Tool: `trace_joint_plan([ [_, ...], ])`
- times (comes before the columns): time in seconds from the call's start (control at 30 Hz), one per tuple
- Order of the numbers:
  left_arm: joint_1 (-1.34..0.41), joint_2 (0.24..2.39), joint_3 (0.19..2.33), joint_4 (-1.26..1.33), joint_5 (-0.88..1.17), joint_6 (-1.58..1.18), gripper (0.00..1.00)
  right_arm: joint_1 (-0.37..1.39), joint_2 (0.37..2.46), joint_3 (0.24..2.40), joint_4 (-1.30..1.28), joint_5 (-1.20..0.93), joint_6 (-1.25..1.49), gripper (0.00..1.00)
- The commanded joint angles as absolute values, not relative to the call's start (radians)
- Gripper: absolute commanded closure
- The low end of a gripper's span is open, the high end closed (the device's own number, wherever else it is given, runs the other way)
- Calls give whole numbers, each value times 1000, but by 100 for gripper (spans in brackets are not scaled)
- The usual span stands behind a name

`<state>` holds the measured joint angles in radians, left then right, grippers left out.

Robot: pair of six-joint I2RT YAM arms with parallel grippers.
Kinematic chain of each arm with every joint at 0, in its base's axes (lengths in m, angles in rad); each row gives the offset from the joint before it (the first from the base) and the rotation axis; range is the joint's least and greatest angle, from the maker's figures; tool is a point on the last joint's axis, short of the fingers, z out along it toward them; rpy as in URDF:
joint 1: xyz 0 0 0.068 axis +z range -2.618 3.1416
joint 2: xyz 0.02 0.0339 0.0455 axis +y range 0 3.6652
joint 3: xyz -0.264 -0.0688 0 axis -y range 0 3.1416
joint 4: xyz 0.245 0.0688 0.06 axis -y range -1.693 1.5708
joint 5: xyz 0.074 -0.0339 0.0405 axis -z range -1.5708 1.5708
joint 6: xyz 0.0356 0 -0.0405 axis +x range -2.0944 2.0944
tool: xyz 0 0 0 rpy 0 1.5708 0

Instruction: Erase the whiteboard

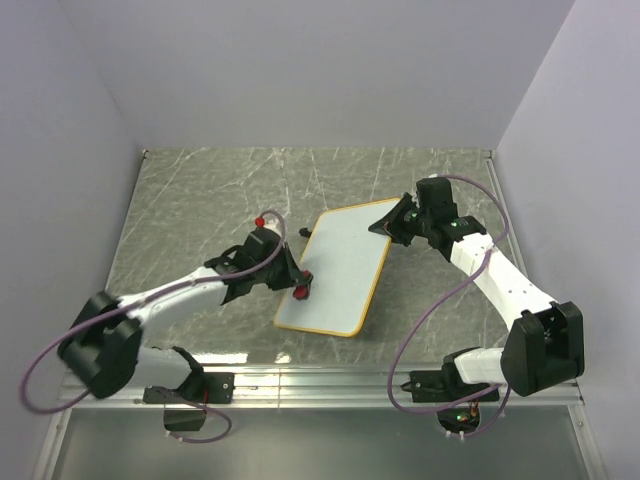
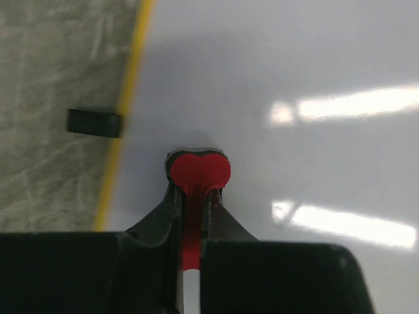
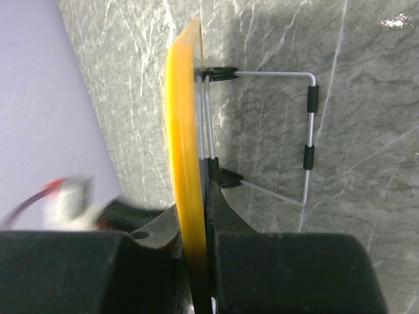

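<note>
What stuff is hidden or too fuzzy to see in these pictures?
Left wrist view: left end effector covers the eraser's stem; contact with the whiteboard unclear.
Left wrist view: small black thing on the table, too blurred to name.
Right wrist view: board seen edge-on, its face hidden; red-white blur unnameable.
Top view: right end effector covers the board's corner.

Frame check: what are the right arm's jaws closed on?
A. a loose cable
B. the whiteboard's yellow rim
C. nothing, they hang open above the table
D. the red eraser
B: the right wrist view shows the right arm's jaws shut on either side of the yellow rim of the whiteboard, while the red eraser sits in the left arm's jaws.
</note>
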<state>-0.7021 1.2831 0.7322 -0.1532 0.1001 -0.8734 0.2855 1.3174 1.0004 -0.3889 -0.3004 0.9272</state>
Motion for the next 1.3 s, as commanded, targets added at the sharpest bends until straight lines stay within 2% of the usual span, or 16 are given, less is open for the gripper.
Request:
trace_joint_plan([
  [0.0,-684,1428,680,-109,193,-799,100,276,1318,1026,-459,-155,942,100],
  [0.33,-686,1428,891,-195,256,-756,100,275,1295,1034,-463,-135,966,100],
  [0.6,-722,1381,1008,-219,322,-828,100,276,1318,1042,-457,-120,983,100],
  [0.83,-716,1379,922,-201,319,-839,100,275,1342,1057,-448,-118,992,100],
  [1.27,-621,1526,793,-167,328,-752,100,275,1351,1071,-463,-110,991,100],
])
